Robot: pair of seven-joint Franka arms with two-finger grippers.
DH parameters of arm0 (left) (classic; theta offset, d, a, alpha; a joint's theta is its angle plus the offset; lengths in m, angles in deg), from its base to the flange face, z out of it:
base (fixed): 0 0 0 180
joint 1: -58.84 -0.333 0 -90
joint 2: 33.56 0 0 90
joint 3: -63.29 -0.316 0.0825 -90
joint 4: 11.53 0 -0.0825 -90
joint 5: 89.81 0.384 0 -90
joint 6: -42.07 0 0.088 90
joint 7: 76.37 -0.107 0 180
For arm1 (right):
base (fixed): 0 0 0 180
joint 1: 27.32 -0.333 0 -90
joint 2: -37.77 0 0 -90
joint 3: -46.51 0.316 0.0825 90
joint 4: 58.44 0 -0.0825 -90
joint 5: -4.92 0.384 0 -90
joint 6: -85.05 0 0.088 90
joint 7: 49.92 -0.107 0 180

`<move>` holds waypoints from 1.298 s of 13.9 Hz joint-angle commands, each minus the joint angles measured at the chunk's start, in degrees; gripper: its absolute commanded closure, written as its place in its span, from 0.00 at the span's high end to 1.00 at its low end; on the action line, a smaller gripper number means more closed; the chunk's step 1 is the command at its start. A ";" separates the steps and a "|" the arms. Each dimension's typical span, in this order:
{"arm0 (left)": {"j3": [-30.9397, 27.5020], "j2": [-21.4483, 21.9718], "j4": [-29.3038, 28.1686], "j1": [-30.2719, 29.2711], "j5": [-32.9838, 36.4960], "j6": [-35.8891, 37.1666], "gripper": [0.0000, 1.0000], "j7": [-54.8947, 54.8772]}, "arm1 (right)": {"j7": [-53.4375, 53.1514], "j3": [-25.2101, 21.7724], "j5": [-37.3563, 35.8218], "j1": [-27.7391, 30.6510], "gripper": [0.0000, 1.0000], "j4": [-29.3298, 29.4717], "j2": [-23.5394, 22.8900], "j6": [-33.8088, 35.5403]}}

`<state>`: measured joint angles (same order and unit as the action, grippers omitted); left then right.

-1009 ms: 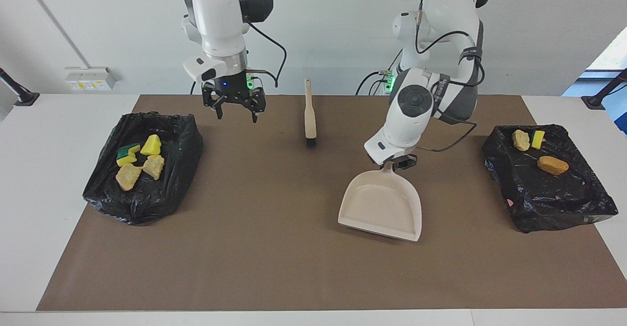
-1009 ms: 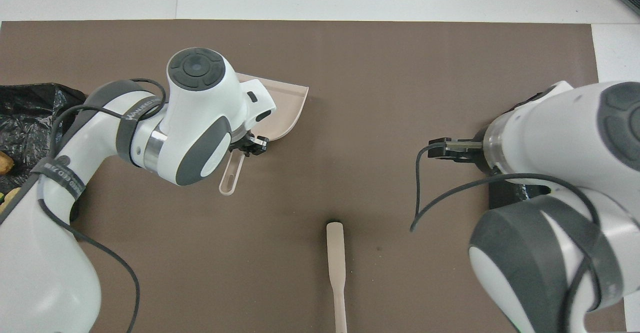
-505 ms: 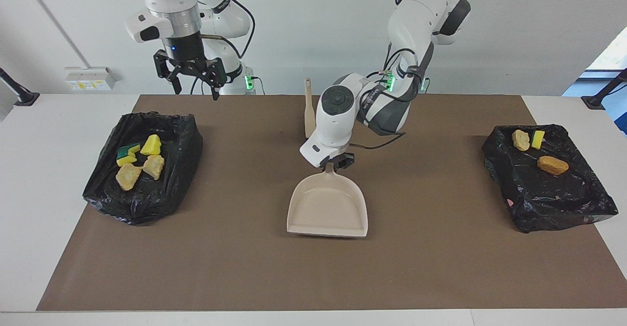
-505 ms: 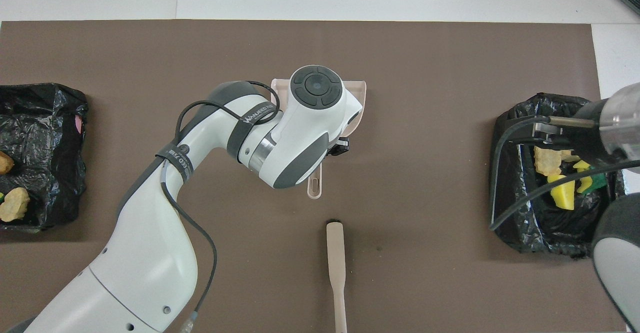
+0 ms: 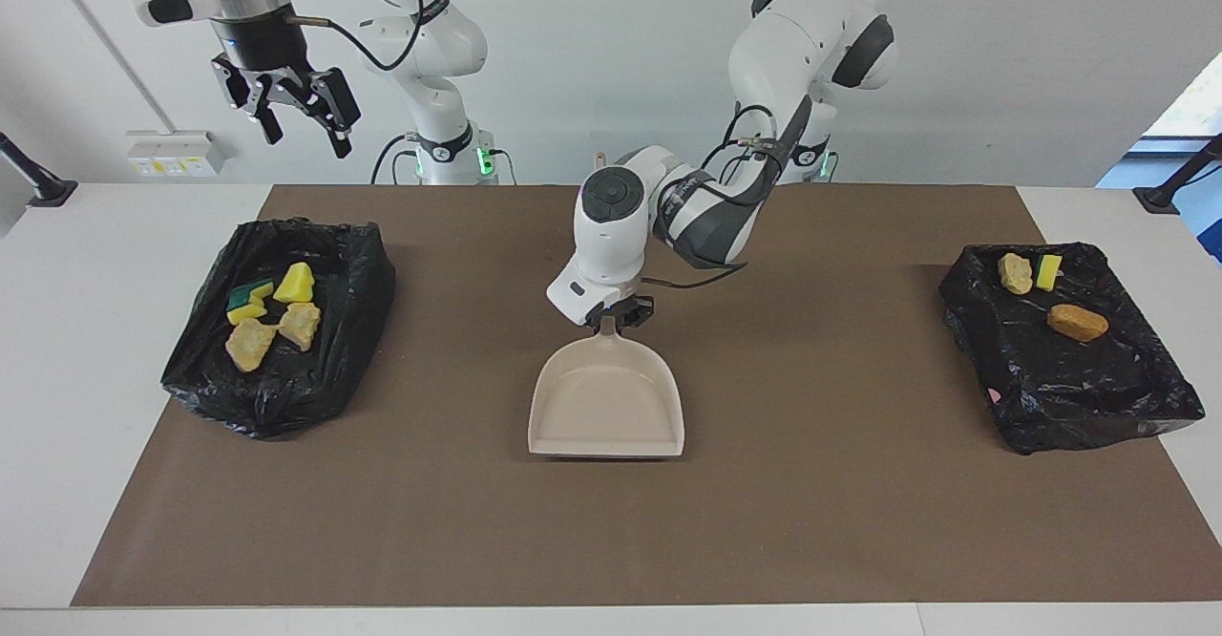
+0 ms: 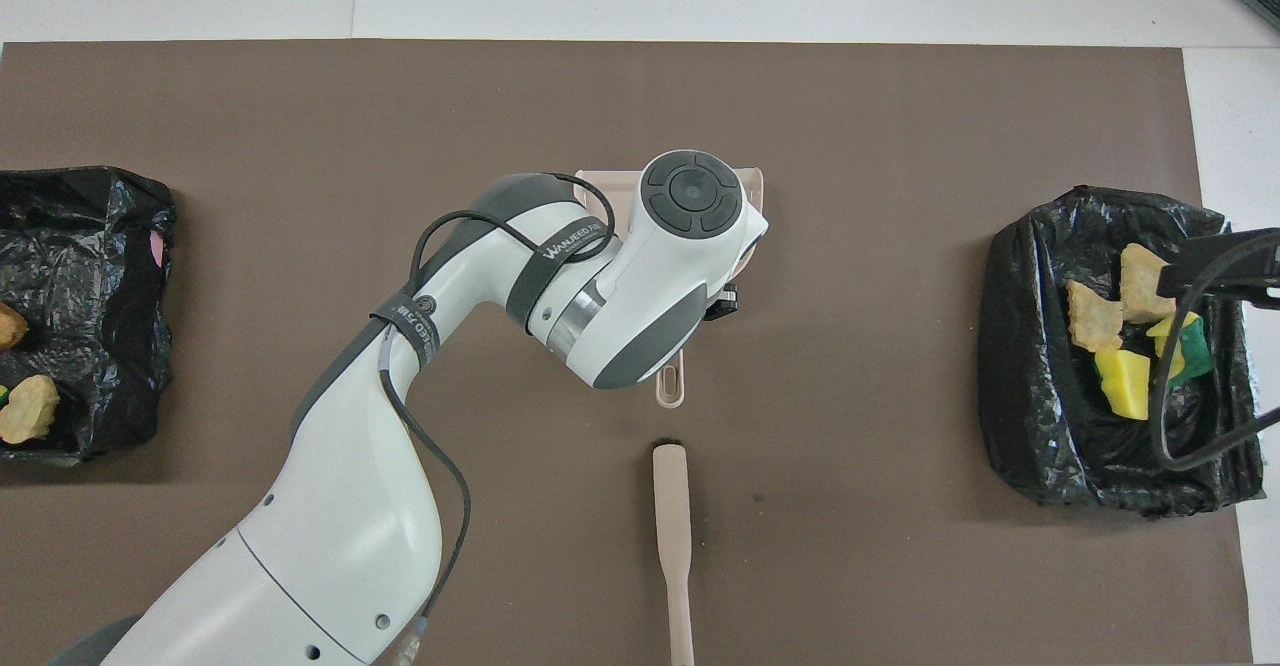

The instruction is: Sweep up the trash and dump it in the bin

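Note:
My left gripper (image 5: pixel 619 319) is shut on the handle of the empty beige dustpan (image 5: pixel 606 407), which is held just above the brown mat at the table's middle. In the overhead view the left arm covers most of the dustpan (image 6: pixel 670 386). My right gripper (image 5: pixel 305 137) is open and empty, raised high near the bin at the right arm's end. Several pieces of trash (image 5: pixel 272 309), yellow sponges and tan lumps, lie in that bin (image 5: pixel 363 264); they also show in the overhead view (image 6: pixel 1120 346). Three more scraps (image 5: pixel 1050 297) lie in the other bin (image 5: pixel 1098 397).
The beige brush (image 6: pixel 672 516) lies on the mat nearer to the robots than the dustpan; in the facing view the left arm hides all but its handle tip (image 5: pixel 600 157). Both bins are lined with black bags (image 6: pixel 1030 346) (image 6: pixel 90 276). A brown mat (image 5: pixel 859 521) covers the table.
My left arm has carried the dustpan from near the left arm's end to the table's middle. My right gripper has risen and swung out toward its own end of the table.

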<state>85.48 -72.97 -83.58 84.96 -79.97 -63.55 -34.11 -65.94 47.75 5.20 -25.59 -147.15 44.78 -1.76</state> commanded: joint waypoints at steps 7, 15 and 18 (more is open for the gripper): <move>-0.92 -0.67 -0.99 1.21 1.06 0.86 0.28 0.63 | 10.22 -0.45 0.16 3.72 1.00 -3.14 -1.12 -1.96; -4.68 16.51 -15.62 -1.68 0.97 1.39 1.00 -0.43 | 10.48 0.34 1.13 3.63 1.00 -2.97 -1.03 -1.43; -10.31 27.07 -26.28 -2.21 0.45 0.51 1.00 -9.70 | 10.48 0.34 1.13 3.63 1.00 -2.97 -1.03 -1.43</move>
<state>78.26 -55.95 -98.22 83.82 -79.33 -61.30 -38.46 -56.21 47.92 5.42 -22.45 -149.27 42.99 -2.68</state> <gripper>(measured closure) 0.000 0.000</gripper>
